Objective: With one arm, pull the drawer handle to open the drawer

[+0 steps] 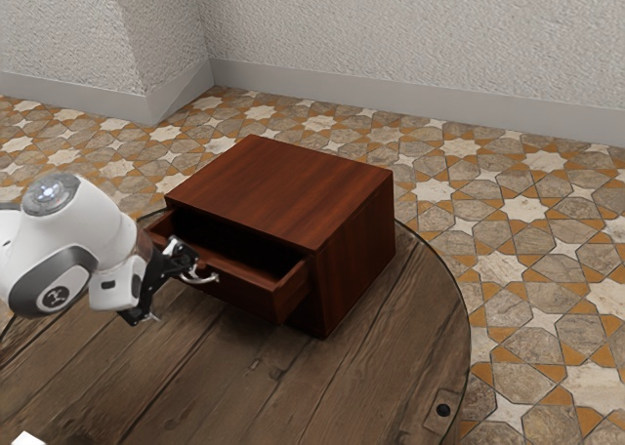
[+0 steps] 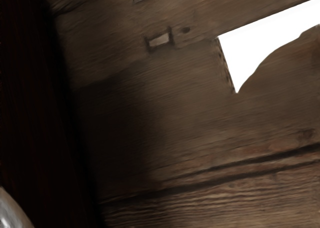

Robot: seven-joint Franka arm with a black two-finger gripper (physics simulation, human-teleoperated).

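Note:
A dark red-brown wooden cabinet (image 1: pixel 283 186) stands on a round plank table (image 1: pixel 293 386). Its drawer (image 1: pixel 244 281) sticks out partway toward the exterior view's lower left, with a dark gap showing above the drawer front. A small silvery handle (image 1: pixel 202 275) sits on that front. My black gripper (image 1: pixel 182 263) reaches in from the exterior view's left, and its fingers close around the handle. In the wrist view the dark drawer front (image 2: pixel 25 113) runs beside my hand, a sliver of the silvery handle (image 2: pixel 6 215) shows in the corner, and the table planks (image 2: pixel 200 138) lie beyond.
The table's rounded edge (image 1: pixel 459 299) curves past the cabinet on the exterior view's right, with patterned floor tiles (image 1: pixel 527 211) beyond. A small dark hole (image 1: pixel 444 409) marks the tabletop near its edge. Bare planks lie in front of the drawer.

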